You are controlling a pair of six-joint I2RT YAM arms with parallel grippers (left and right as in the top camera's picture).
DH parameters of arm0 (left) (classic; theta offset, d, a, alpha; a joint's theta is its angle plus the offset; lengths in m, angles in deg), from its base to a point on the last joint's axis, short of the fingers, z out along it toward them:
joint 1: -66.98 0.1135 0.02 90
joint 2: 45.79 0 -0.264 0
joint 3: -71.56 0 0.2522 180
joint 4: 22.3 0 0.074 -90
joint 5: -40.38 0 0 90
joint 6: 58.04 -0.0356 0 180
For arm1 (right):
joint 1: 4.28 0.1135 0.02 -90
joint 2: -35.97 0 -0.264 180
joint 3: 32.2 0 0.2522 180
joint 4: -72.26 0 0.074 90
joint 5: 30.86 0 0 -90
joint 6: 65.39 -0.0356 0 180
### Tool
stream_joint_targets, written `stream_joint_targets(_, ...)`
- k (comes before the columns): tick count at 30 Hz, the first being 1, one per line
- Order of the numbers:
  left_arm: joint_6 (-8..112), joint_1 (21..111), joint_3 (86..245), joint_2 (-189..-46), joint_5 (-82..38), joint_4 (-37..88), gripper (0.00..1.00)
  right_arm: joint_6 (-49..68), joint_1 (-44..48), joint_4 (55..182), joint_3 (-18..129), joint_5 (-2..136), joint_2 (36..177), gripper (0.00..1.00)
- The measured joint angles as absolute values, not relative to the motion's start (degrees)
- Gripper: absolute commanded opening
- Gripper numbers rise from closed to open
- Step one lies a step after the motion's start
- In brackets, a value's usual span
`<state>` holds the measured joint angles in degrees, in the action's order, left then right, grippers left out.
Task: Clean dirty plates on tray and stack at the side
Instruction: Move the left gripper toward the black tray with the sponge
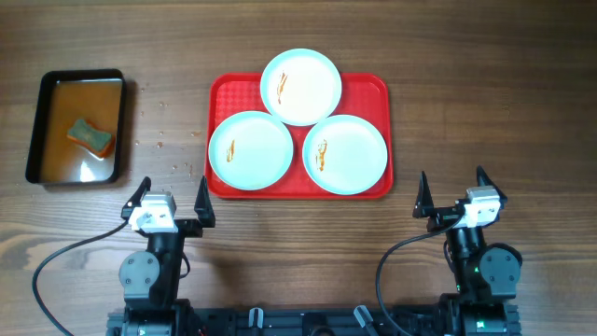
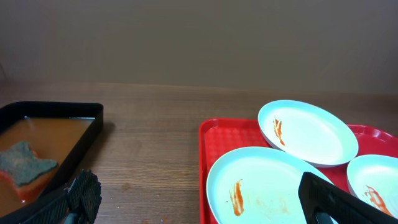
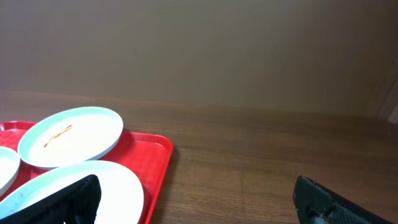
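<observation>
Three pale plates with orange-brown smears sit on the red tray point(image 1: 368, 89): a back one point(image 1: 300, 86), a front left one point(image 1: 250, 150) and a front right one point(image 1: 345, 154). My left gripper point(image 1: 168, 199) is open and empty, near the table's front, just left of the tray's front left corner. My right gripper point(image 1: 452, 193) is open and empty, to the right of the tray's front right corner. In the left wrist view the left gripper point(image 2: 199, 202) frames the front left plate point(image 2: 267, 183) and the tray point(image 2: 214, 140). In the right wrist view the right gripper point(image 3: 199, 199) frames bare table beside the tray point(image 3: 152, 162).
A black pan point(image 1: 76, 126) with brownish liquid and a sponge point(image 1: 90, 136) stands at the far left; it also shows in the left wrist view point(image 2: 43, 143). Small drops speckle the wood between the pan and the tray.
</observation>
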<state>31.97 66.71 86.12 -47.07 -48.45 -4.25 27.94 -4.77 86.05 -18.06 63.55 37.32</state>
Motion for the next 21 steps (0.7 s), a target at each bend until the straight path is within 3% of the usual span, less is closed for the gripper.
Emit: stream_joint_targets(21, 31.97, 66.71, 86.12, -47.07, -48.45, -4.25, 1.00, 27.94, -4.77, 86.03, -18.06, 63.55, 37.32, 1.00)
